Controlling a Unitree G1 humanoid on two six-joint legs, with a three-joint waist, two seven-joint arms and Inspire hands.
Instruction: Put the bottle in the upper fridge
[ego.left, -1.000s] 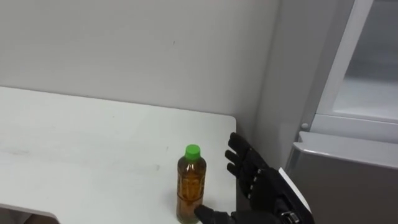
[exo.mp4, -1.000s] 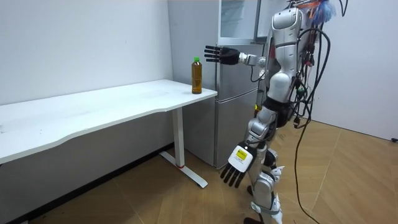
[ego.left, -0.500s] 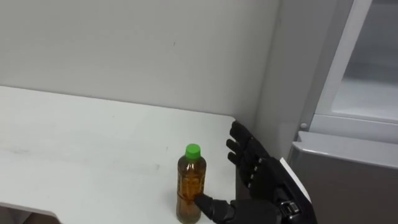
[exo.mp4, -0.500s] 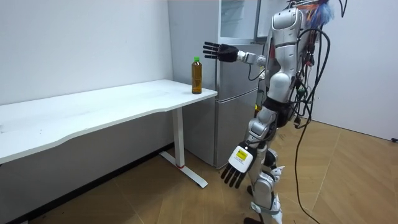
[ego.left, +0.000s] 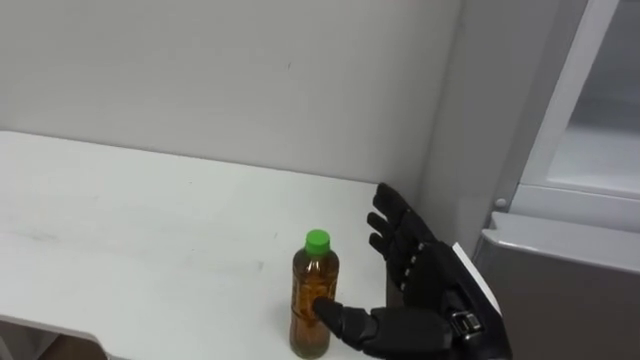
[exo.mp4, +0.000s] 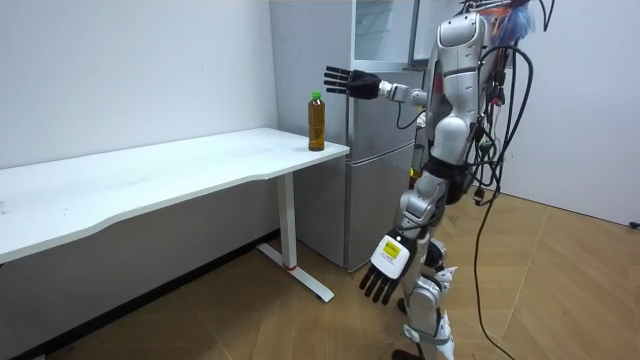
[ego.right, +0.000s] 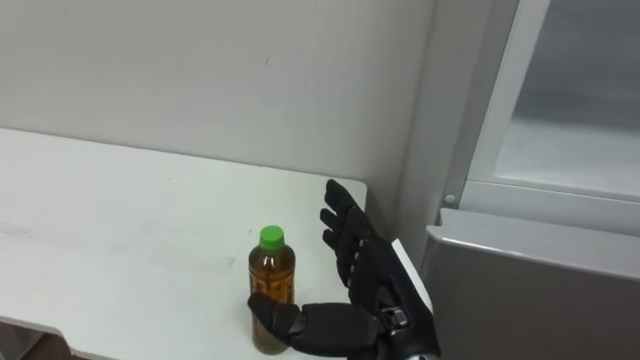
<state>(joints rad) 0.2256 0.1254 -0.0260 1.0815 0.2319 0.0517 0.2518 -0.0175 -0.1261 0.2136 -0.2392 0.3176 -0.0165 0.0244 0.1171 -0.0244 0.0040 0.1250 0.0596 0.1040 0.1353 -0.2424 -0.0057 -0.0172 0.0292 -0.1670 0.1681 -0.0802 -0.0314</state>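
A bottle (ego.left: 312, 285) of amber liquid with a green cap stands upright near the right end of the white table (ego.left: 150, 220). My right hand (ego.left: 425, 285) is open just right of it. Its fingers are straight and spread, a little apart from the bottle, and its thumb reaches across the front of the lower part. In the room view this hand (exo.mp4: 345, 82) is held out at shoulder height past the bottle (exo.mp4: 316, 121). My left hand (exo.mp4: 385, 268) hangs open by my thigh. I stand in front of the fridge (exo.mp4: 375, 160).
The grey fridge (ego.left: 560, 260) stands close to the right of the table; its upper compartment (ego.left: 600, 120) is open, with a pale interior. A wall runs behind the table. The long table top (exo.mp4: 150, 180) stretches away to the left.
My right hand has moved a little forward and towards the bottle, and its thumb now lies in front of the bottle's lower part. The bottle has not moved.
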